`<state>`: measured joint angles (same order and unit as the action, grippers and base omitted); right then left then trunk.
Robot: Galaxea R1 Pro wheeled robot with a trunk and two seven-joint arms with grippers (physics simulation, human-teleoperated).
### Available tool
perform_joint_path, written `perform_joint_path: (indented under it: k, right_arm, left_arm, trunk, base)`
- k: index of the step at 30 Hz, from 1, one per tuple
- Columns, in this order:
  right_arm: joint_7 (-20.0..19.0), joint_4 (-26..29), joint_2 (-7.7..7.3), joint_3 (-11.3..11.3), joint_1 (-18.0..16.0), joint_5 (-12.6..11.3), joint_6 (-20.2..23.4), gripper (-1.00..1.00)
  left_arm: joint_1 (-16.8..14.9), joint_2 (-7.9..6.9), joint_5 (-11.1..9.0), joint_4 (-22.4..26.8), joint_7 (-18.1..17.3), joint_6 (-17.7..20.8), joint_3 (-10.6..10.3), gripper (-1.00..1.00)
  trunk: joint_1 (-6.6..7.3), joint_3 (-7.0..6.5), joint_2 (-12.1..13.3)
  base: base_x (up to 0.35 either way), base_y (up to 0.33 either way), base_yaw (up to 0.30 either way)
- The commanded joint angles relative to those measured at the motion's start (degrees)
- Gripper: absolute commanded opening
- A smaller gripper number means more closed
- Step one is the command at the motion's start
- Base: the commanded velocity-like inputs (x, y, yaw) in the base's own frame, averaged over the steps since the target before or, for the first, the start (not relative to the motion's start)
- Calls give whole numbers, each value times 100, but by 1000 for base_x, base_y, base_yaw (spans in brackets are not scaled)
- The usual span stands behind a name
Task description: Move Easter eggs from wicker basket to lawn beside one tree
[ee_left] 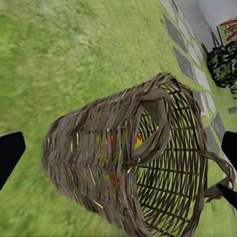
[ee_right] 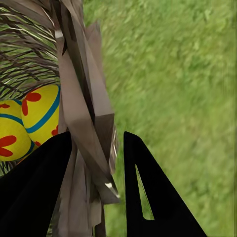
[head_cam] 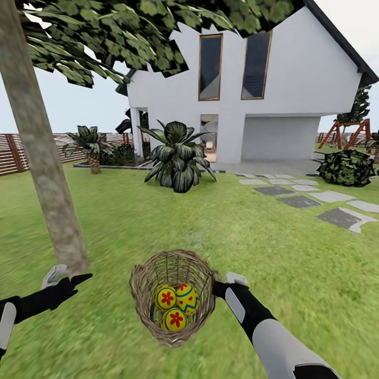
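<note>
A: How is the right gripper (ee_right: 94, 163) set?

B: Its two black fingers are seen clamped on the rim of the wicker basket (head_cam: 173, 297), one finger inside the wall and one outside, the woven edge pinched between them.

A: And what lies just beyond that grip?

B: Just inside the rim, on the inner side of the gripper, the three Easter eggs (head_cam: 176, 306) are packed together at the bottom of the basket, touching one another. Yellow shells with red flowers and blue bands can be made out.

A: The left gripper (head_cam: 66, 287)?

B: It is held well apart from the basket, on the side opposite the right gripper. Its fingers are spread wide, with nothing between them. The trunk of the tree (head_cam: 39, 152) stands just beyond its fingertips.

A: And further out?

B: The lawn (head_cam: 284, 247) is spread all round, and a white house (head_cam: 273, 84) is seen far beyond the basket.
</note>
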<state>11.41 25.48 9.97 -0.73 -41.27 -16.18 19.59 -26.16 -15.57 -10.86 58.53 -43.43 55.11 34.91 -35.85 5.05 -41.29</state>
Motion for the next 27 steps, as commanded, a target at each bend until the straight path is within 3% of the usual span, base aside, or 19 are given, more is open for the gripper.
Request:
perform_joint_path:
  k: [1,17,27]
  right_arm:
    - [28,19,3,-15,-4,-60,18,-100]
    - [28,19,3,-24,-4,-60,19,-100]
    - [28,12,3,-48,-4,-60,18,-100]
  left_arm:
    - [-8,1,11,1,-25,26,11,100]
    - [-3,1,9,1,-25,26,16,100]
    - [-3,1,6,1,-28,28,16,100]
  trunk:
    - [-4,10,-8]
    - [-4,10,-8]
    - [-4,10,-8]
  base:
    - [277,-206,0]
    - [276,-200,0]
    - [183,-23,0]
